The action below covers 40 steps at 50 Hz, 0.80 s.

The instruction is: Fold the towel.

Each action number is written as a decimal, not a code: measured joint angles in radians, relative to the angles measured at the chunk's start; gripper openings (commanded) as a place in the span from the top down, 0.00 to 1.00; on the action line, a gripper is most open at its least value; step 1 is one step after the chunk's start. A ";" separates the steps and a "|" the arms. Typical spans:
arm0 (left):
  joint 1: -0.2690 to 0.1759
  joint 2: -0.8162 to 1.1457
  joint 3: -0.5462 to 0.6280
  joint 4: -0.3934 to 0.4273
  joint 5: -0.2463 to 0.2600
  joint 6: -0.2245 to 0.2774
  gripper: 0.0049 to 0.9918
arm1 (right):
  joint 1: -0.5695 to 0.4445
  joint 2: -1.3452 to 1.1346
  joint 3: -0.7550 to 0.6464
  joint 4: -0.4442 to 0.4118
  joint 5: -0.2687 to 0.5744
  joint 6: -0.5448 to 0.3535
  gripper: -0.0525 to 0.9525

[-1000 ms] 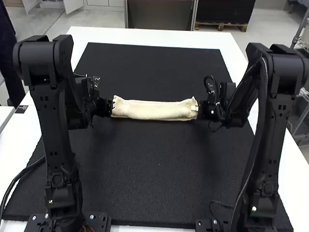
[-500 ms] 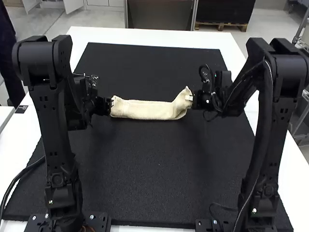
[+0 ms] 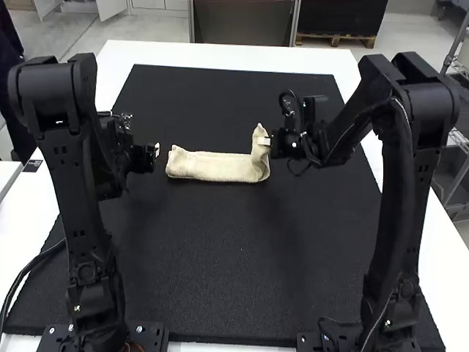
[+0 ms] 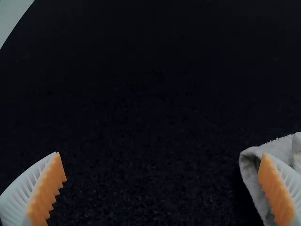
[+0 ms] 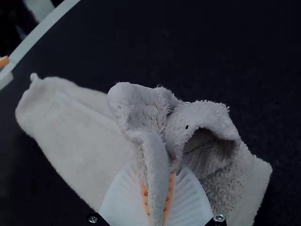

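"Counter, white and flat-topped (image 3: 220,53): what does it carry?"

"A large, rectangular black mat with a matt, grainy surface (image 3: 242,257). White counter borders it."

"And the arms?"

"Two, black and jointed. The left arm (image 3: 80,198) stands at the high view's left, the right arm (image 3: 388,213) at its right."

"Position of the towel?"

"Cream, rough-textured cloth towel (image 3: 212,167), on the mat between the two arms, towards the far half. It lies as a long, narrow strip running crosswise. The end nearer the right arm is raised upright; the rest lies flat. Number of layers: cannot tell."

"State of the right claw (image 3: 267,141)?"

"Closed on that raised end. In the right wrist view, the right claw (image 5: 158,181) pinches a fold of cloth between orange pads (image 5: 168,197), and the gathered cloth above it forms an open loop."

"And the left claw (image 3: 155,149)?"

"Wide, holding nothing, just beside the towel's other end. In the left wrist view its white, ribbed fingers (image 4: 23,195) stand well apart. One overlaps the towel's corner in that view; contact: cannot tell."
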 measured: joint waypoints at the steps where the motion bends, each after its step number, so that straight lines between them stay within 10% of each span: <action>1: 0.000 0.000 0.000 0.000 0.000 0.000 0.03 | 0.006 0.000 0.005 0.000 0.000 0.001 0.97; 40: 0.006 0.000 -0.042 0.072 0.000 -0.034 0.03 | 0.208 0.029 0.115 -0.002 0.005 0.028 0.97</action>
